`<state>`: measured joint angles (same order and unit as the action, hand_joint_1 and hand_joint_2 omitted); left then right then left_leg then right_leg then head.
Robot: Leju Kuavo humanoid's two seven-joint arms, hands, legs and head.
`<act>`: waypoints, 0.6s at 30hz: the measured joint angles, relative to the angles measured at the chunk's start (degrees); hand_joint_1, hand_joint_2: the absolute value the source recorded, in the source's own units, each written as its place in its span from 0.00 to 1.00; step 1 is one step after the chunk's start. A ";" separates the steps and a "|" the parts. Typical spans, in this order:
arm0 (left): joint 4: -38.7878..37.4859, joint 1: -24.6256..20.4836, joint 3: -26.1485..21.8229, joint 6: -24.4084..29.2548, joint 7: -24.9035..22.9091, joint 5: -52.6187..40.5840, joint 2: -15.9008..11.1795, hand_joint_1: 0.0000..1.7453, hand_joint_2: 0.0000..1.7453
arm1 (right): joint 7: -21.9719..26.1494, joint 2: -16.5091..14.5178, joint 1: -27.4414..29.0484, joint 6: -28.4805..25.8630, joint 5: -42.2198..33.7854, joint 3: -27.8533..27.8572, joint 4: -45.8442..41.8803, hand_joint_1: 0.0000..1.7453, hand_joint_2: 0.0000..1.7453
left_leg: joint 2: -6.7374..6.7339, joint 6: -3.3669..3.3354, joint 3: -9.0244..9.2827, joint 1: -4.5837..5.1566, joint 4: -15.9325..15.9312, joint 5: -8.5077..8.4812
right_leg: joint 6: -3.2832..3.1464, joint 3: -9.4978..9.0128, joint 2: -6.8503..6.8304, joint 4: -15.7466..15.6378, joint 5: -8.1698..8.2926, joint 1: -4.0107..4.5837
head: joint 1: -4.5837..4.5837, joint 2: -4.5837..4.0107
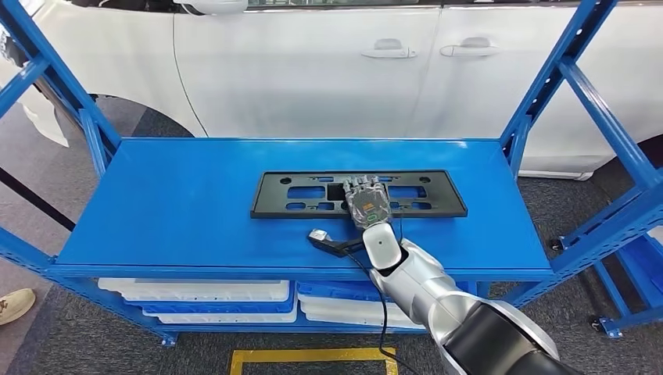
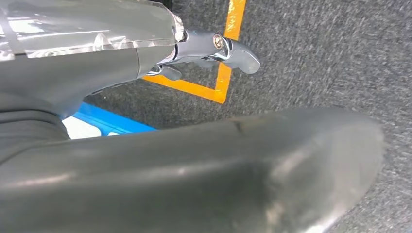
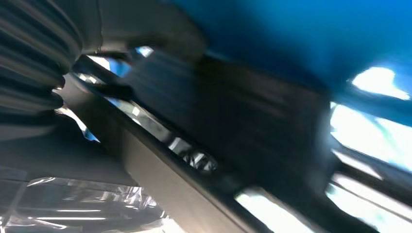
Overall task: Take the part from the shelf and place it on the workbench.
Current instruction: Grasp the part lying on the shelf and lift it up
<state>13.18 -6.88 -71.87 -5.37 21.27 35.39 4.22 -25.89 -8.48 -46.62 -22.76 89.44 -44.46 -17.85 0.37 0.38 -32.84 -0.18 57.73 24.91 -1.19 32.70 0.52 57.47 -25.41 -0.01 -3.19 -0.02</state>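
A flat black rectangular part point(image 1: 297, 195) with several cut-outs lies on the blue top shelf point(image 1: 188, 203), long side towards me. My right hand point(image 1: 366, 205) reaches over its near edge, right of the middle. The fingers lie stretched on top of the part. The right wrist view is blurred and has the dark part point(image 3: 233, 126) close in front of the hand. My left hand point(image 2: 204, 48) hangs over the grey floor with nothing in it.
Blue shelf uprights point(image 1: 571, 78) stand at both sides, with a white car point(image 1: 328, 70) close behind. White trays point(image 1: 203, 293) fill the lower shelf. A yellow floor line point(image 1: 313, 358) runs in front of the shelf. A person's shoe point(image 1: 16, 305) is at the far left.
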 joint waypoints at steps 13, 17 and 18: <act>0.00 -0.42 0.01 -0.40 0.84 0.02 -0.54 0.00 0.00 | 0.88 0.30 0.03 0.47 0.17 2.08 0.79 1.00 1.00 | -0.16 0.70 0.84 -0.78 -0.19 0.62 | 1.21 0.25 0.25 0.04 0.39 -0.49 | -0.01 0.00; 0.00 -0.49 0.06 -1.35 2.67 0.02 -0.57 0.00 0.00 | 1.20 0.40 0.10 -0.40 0.31 2.62 0.82 1.00 1.00 | -0.29 -0.92 0.77 -0.97 -0.69 -0.06 | 2.31 1.43 0.12 2.68 -1.58 -0.74 | -0.01 0.00; 0.00 -0.51 0.08 -1.56 3.01 0.02 -0.57 0.00 0.00 | 1.21 0.45 0.17 -0.49 0.32 2.65 0.84 1.00 1.00 | -0.39 -1.17 0.68 -0.93 -0.74 -0.14 | 2.41 2.94 0.03 5.94 -3.47 -0.79 | -0.01 0.00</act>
<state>13.18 -7.39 -71.79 -6.93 24.27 35.41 3.65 -24.68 -8.03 -46.46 -23.26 89.76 -41.81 -17.01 -0.02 -0.80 -32.16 -1.11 56.99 24.77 1.22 35.64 0.55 63.41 -28.89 -0.80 -3.19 -0.02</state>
